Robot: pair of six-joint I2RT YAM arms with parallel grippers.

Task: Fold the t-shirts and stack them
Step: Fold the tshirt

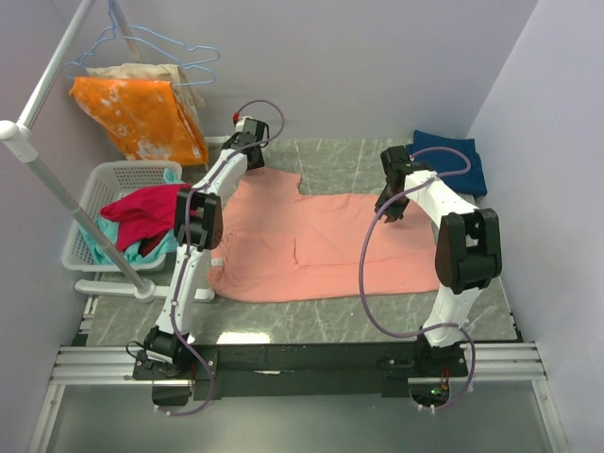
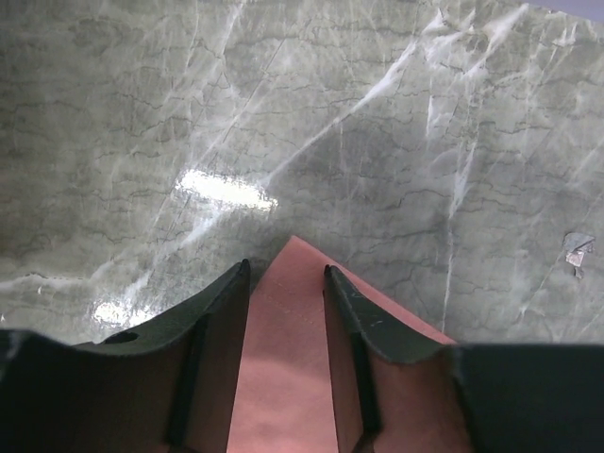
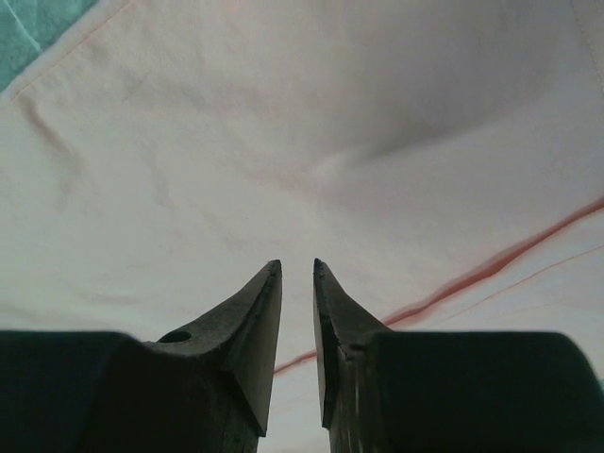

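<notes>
The salmon-pink t-shirt (image 1: 311, 247) lies spread flat across the middle of the marble table. The dark navy t-shirt (image 1: 453, 156) lies folded at the back right. My left gripper (image 1: 248, 159) is at the pink shirt's far left corner. In the left wrist view it (image 2: 286, 269) is open, its fingers straddling that pointed corner (image 2: 283, 359), which lies on the table. My right gripper (image 1: 391, 209) is low over the pink shirt's far right part. In the right wrist view it (image 3: 297, 264) has its fingers only narrowly parted, with pale pink cloth (image 3: 311, 123) showing through the gap.
A white laundry basket (image 1: 99, 184) at the left holds a magenta-red garment (image 1: 142, 212) and teal cloth. An orange white-blotched cloth (image 1: 142, 115) hangs on a hanger behind it. A white rack pole (image 1: 57, 189) slants over the basket. A small scrap (image 2: 576, 250) lies on the marble.
</notes>
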